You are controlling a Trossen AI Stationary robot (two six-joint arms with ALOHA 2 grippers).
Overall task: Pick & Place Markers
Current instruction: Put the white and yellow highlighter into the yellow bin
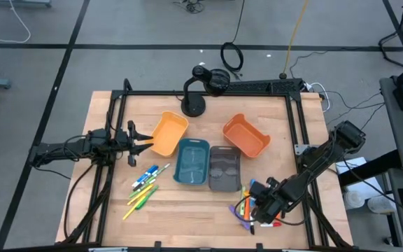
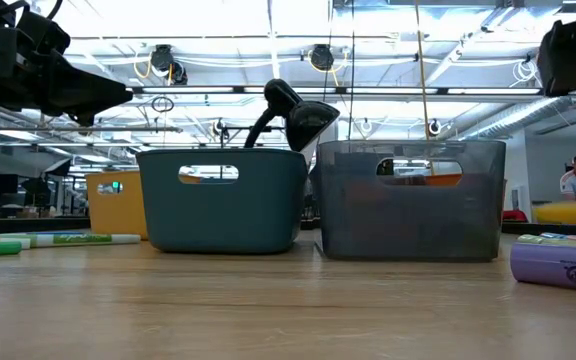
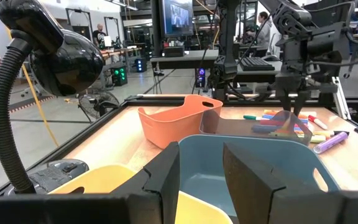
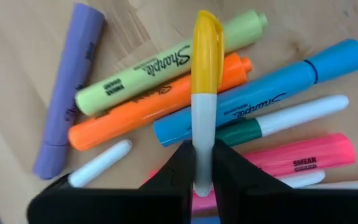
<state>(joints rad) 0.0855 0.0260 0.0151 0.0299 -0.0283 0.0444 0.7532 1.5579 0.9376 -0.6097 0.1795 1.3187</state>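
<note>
Right wrist view: the right gripper [image 4: 202, 177] is clamped on a marker with a yellow cap and white barrel [image 4: 204, 93], which stands up the middle of the frame above a heap of markers [image 4: 229, 118] on the wooden table [image 4: 17, 74]: purple, pale green, orange, blue, pink and white ones.

In the high view this gripper [image 1: 261, 204] sits at the lower right over that heap [image 1: 247, 210]. A second group of markers [image 1: 143, 187] lies at lower left. The left gripper [image 1: 140, 145] hangs at centre left, fingers partly apart and holding nothing, beside the yellow bin [image 1: 169, 132]. The teal bin [image 1: 192, 162], grey bin [image 1: 224, 168] and orange bin [image 1: 245, 135] stand mid-table.
</note>
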